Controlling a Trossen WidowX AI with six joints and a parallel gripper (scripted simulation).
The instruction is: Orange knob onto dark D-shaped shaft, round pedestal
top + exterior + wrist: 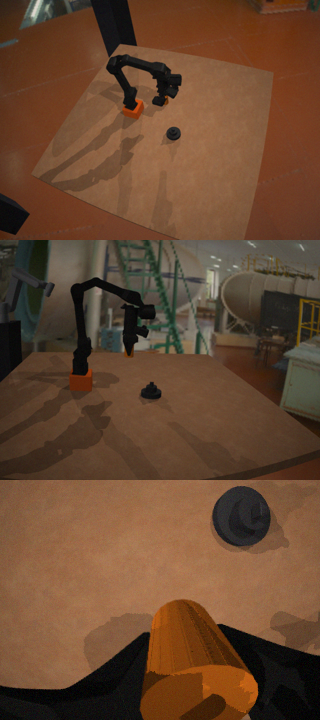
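Note:
The orange knob (166, 100) (132, 353) (182, 650) is a ribbed cylinder held off the table. Its near end in the wrist view shows a darker, round-ended mark. My gripper (165, 99) (128, 353) (183, 635) is shut on it, with one black finger on each side. The round dark pedestal (173, 137) (151, 395) (223, 522) stands on the table, apart from the knob and lower than it. Its short shaft (173, 130) (151, 383) points up and is bare. The knob's hole and the shaft's flat side cannot be made out.
The arm's orange base block (131, 113) (80, 382) sits on the tan table (219, 155) (206, 400), left of the pedestal in the top and exterior views. Shadows of the arm cross the table. A dark post (116, 25) rises behind the table's far corner in the top view.

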